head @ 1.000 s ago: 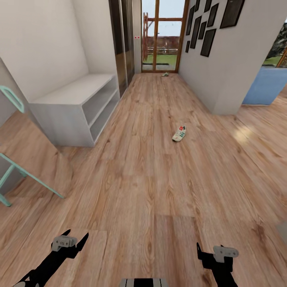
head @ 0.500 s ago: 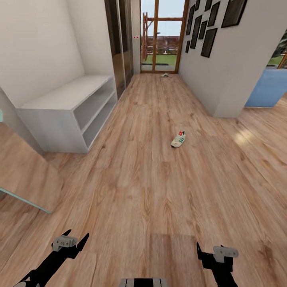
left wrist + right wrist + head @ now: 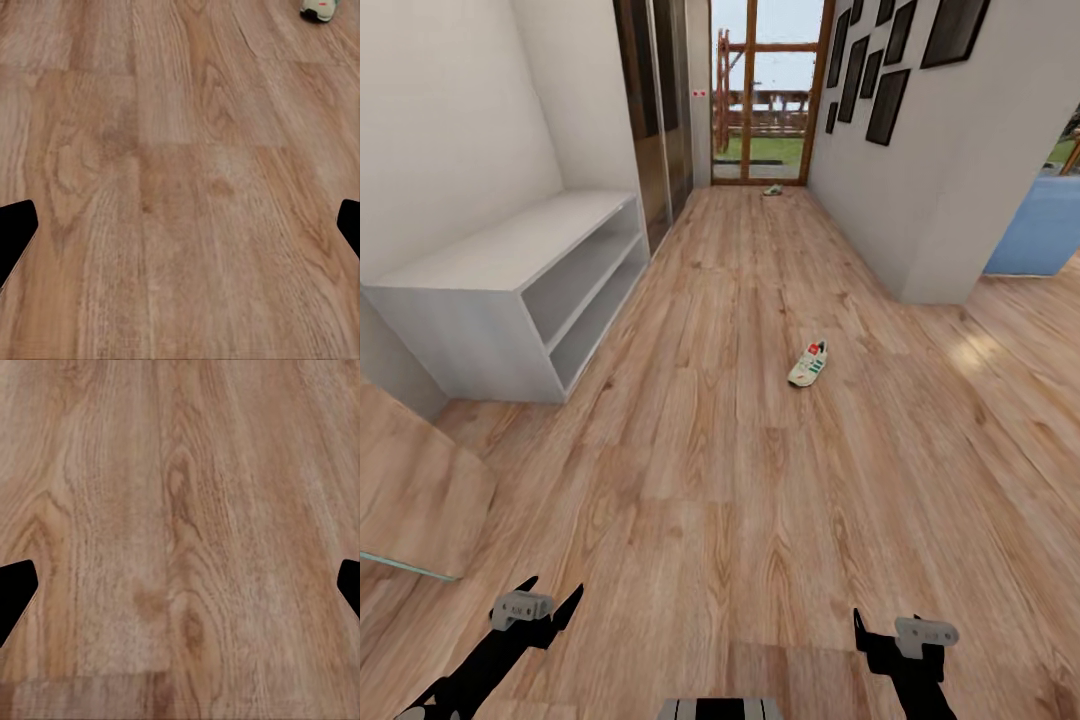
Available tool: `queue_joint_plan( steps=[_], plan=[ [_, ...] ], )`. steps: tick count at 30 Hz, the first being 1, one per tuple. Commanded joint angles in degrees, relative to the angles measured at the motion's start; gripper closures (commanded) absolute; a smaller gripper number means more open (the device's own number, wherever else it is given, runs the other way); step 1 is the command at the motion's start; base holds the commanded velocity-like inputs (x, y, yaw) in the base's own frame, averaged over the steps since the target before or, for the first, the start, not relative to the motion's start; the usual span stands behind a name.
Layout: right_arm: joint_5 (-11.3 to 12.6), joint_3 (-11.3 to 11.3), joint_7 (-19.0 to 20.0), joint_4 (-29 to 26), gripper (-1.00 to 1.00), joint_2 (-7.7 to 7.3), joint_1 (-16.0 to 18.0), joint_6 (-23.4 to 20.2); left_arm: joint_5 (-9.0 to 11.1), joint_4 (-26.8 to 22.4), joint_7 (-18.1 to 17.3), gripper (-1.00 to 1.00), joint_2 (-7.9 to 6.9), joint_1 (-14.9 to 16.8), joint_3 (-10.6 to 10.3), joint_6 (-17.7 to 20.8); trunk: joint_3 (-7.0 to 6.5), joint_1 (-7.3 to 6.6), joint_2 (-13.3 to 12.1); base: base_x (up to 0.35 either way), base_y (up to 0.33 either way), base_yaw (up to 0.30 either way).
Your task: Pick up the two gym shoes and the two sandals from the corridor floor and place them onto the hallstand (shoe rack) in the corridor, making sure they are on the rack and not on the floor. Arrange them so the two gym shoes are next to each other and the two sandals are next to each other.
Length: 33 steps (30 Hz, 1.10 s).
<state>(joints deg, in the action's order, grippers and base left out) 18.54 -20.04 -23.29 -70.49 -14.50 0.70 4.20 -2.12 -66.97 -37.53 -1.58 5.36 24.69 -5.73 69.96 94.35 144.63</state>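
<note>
One gym shoe (image 3: 809, 364), white with green stripes and a red tongue label, lies on the corridor floor (image 3: 740, 480) ahead and slightly right. Its toe also shows at the picture's edge in the left wrist view as gym shoe (image 3: 319, 7). A small pale shoe-like thing (image 3: 772, 189) lies far off by the glass door, too small to name. The hallstand (image 3: 510, 290), white-grey with two bare tiers, stands against the left wall. No sandals are in view. My left gripper (image 3: 552, 592) and right gripper (image 3: 890, 625) hang low over bare planks, both open and holding nothing.
A white wall corner (image 3: 945, 270) juts in at the right, with a blue panel (image 3: 1040, 225) beyond it. Dark wardrobe doors (image 3: 650, 120) follow the hallstand. A slanted wood-toned panel (image 3: 410, 490) sits at the lower left. Wide floor lies between me and the shoe.
The camera has moved forward and shifted, so the hallstand slid left and most of the teal frame left the picture. Both grippers hold the same pose.
</note>
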Motion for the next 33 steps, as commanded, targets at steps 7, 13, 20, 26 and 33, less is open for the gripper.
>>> queue_joint_plan(
  steps=[7,13,20,26,33],
  plan=[
    [0.0,0.0,0.0,0.0,-1.0,-0.01,0.0,0.0,0.0,0.0,0.0,-1.0,0.0,0.0,0.0,0.0,0.0,0.0,0.0,0.324,-0.01,0.0],
    [0.0,0.0,0.0,0.0,-1.0,0.0,0.0,0.0,0.0,0.0,-0.1,-1.0,0.0,0.0,0.0,0.0,0.0,0.0,0.0,0.224,-0.002,0.0],
    [0.0,0.0,0.0,0.1,-1.0,-0.02,0.0,0.0,0.1,0.1,0.0,-1.0,0.0,0.0,0.0,0.0,0.0,0.0,0.0,0.08,0.011,0.0],
    [0.0,0.0,0.0,0.1,-1.0,-0.01,0.0,0.0,0.1,0.3,0.0,-1.0,0.0,0.0,0.0,0.0,0.0,0.0,0.0,0.022,0.186,0.0],
    [0.0,0.0,0.0,0.1,-1.0,0.0,0.0,0.0,0.1,0.3,0.0,-1.0,0.0,0.0,0.0,0.0,0.0,0.0,0.0,0.081,0.248,0.0]
  ],
)
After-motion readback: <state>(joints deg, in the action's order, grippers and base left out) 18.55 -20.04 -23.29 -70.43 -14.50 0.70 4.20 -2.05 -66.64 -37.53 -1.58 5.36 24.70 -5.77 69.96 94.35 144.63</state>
